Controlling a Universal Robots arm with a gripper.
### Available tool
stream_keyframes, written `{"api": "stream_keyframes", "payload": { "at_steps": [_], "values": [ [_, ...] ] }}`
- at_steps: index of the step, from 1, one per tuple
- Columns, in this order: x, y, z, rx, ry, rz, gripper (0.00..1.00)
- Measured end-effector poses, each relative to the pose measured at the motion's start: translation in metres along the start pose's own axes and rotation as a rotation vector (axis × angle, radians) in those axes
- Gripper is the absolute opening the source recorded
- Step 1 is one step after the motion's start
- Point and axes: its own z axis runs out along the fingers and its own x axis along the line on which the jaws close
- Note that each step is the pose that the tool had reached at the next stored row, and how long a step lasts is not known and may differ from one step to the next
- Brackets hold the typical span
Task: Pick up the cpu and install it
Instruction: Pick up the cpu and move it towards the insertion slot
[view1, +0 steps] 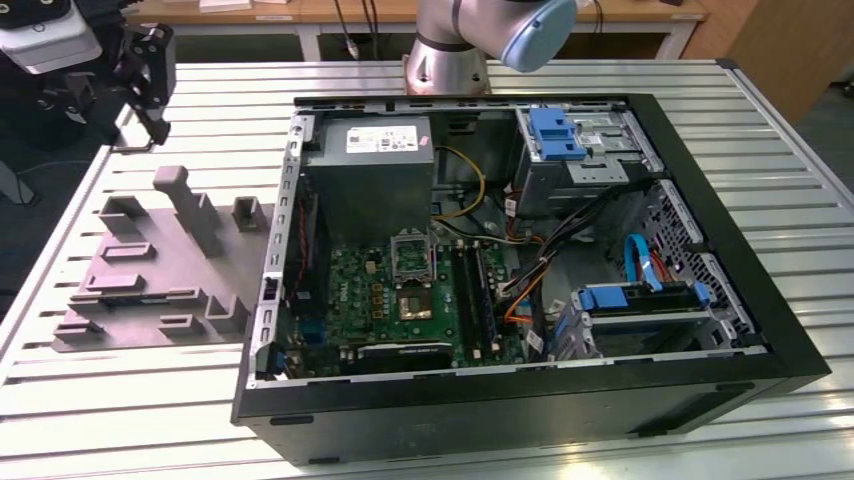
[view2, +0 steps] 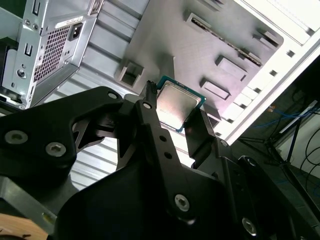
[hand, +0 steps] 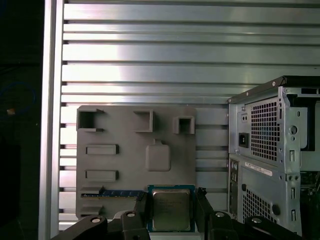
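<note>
Gripper of black metal is pinching the cpu by two opposite edges, with a finger pressing in on each side of the chip. The cpu is showing its pale silvery top and thin green rim in both wrist views. It is hanging in the air, clear of the grey fixture plate, which is lying flat on the slatted metal table. In the first wrist view the chip is appearing in front of one edge of that plate. It is just beside a slim blue-green circuit strip that is resting in one of the plate's slots.

In the exterior view the gripper is hovering over the table's far corner on the exterior view's left. It is beyond the fixture plate and well apart from the open computer case. The case is lying on its side with its panel off, exposing a green motherboard. A rectangular metal-framed socket with a dark centre is sitting near the middle of that board, just in front of a grey power supply box. Blue drive brackets are showing at the case's far right corner. The arm's grey base is standing on the table behind the case.
</note>
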Motion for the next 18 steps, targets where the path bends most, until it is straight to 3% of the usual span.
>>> {"api": "stream_keyframes", "payload": {
  "at_steps": [18],
  "values": [
    [-0.0057, 0.0, 0.0001, 0.0, 0.0, 0.0, 0.47]
  ]
}}
